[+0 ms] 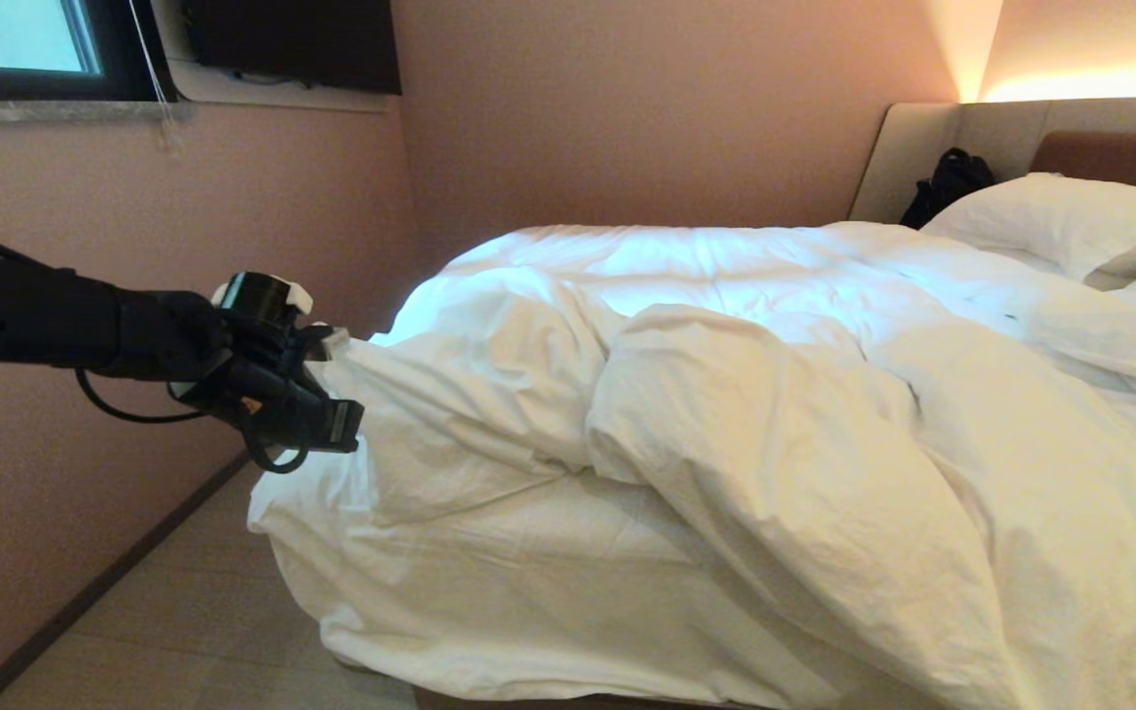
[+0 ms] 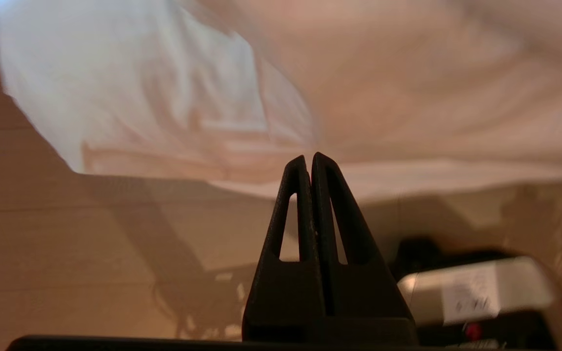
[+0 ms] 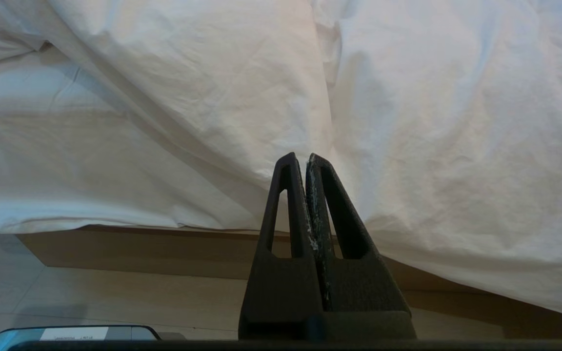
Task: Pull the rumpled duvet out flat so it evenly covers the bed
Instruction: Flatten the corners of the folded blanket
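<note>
The white duvet point(image 1: 726, 414) lies rumpled over the bed point(image 1: 1100, 153), bunched in thick folds at the foot and hanging down over the near side. My left gripper point(image 1: 349, 426) is at the duvet's left foot corner. In the left wrist view that gripper point(image 2: 309, 157) is shut, fingers pressed together with no cloth between them; the duvet point(image 2: 164, 97) hangs beyond. My right gripper point(image 3: 306, 157) is shut and empty, low beside the bed, facing the hanging duvet point(image 3: 408, 122) and the wooden base point(image 3: 139, 248).
White pillows point(image 1: 1051, 217) lie at the headboard with a black bag point(image 1: 948, 182) beside them. A pink wall point(image 1: 134, 247) runs close along the bed's left, leaving a narrow strip of floor point(image 1: 193, 611). Part of my own base point(image 2: 476, 292) shows below the left gripper.
</note>
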Motion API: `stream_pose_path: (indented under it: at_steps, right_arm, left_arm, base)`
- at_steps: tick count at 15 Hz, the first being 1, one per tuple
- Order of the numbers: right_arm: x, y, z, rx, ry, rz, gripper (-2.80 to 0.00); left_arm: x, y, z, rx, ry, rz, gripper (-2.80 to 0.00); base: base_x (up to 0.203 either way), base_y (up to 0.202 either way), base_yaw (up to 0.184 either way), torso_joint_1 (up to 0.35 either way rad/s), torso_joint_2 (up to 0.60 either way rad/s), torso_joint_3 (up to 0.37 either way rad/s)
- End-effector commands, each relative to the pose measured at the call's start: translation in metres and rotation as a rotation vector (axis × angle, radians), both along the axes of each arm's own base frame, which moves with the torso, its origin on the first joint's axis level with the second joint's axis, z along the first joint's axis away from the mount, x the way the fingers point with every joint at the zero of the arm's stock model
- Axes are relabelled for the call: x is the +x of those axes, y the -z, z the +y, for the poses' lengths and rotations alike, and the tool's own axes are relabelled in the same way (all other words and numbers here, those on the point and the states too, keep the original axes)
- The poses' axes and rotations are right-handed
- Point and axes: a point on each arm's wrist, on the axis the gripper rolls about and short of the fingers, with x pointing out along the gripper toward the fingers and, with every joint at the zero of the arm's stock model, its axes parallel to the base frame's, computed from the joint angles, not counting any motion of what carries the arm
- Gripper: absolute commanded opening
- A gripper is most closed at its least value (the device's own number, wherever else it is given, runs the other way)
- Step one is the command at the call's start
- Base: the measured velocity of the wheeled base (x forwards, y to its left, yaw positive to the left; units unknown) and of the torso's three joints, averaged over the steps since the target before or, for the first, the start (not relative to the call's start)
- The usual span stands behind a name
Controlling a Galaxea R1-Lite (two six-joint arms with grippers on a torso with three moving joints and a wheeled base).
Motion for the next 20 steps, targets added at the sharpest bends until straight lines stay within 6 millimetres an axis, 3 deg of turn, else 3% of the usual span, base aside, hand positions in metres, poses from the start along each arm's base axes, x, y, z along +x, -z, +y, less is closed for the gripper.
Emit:
stream_pose_path:
  at_steps: [1, 17, 18, 20]
  right_arm:
    - [0.0, 0.0, 0.0, 0.0, 0.0, -0.001, -2.8]
    - [0.0, 0.0, 0.0, 0.0, 0.0, -0.001, -2.8]
    - [0.0, 0.0, 0.0, 0.0, 0.0, -0.001, -2.8]
    - [0.0, 0.0, 0.0, 0.0, 0.0, 0.0, -2.8]
  left_arm:
    - [0.0, 0.006, -0.001, 0.009, 0.018, 0.028, -2.8]
    - [0.002, 0.028, -0.01, 0.015, 0.09, 0.086, -2.8]
    - [0.002, 0.029, -0.01, 0.016, 0.09, 0.087, 0.0]
    - [0.004, 0.031, -0.01, 0.015, 0.09, 0.09, 0.0]
  base:
    - [0.0, 0.0, 0.0, 0.0, 0.0, 0.0]
    - [0.0, 0.0, 0.0, 0.0, 0.0, 0.0]
    - [0.0, 0.0, 0.0, 0.0, 0.0, 0.0]
    - [0.0, 0.0, 0.0, 0.0, 0.0, 0.0]
